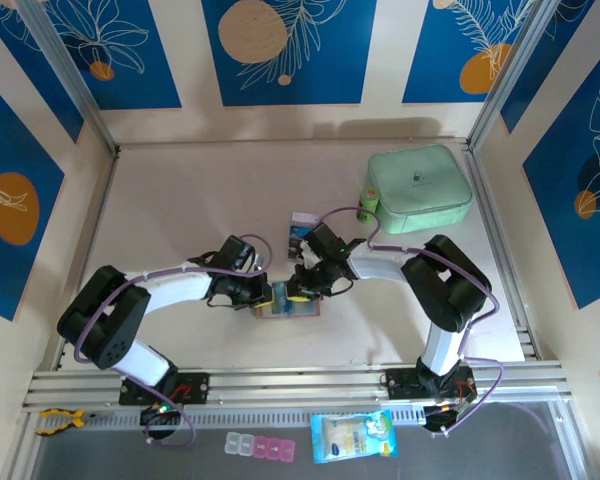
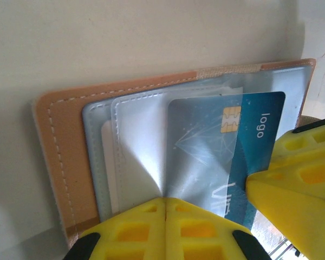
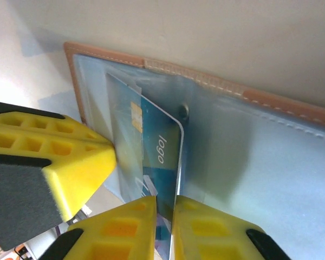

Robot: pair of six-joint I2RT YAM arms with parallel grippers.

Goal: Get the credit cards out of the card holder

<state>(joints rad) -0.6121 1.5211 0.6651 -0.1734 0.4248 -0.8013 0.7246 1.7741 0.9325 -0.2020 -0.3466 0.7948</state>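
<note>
The pale tabletop spans the middle of the overhead view, with a mint-green rectangular zip case at its upper right. Both white arms bend inward and meet just below centre, over the small tan-brown leather card holder, which lies open with its grey inner pockets facing up. The left gripper is pressed closed, its yellow fingers pinching the holder's grey pocket at the bottom of the left wrist view. The right gripper is closing on the edge of a blue plastic credit card with a gold chip and pale "logo" print — the card sits partly out of its pocket, partly inside. A second dark-blue card lies flat on the table just above the grippers — apart from the holder.
</note>
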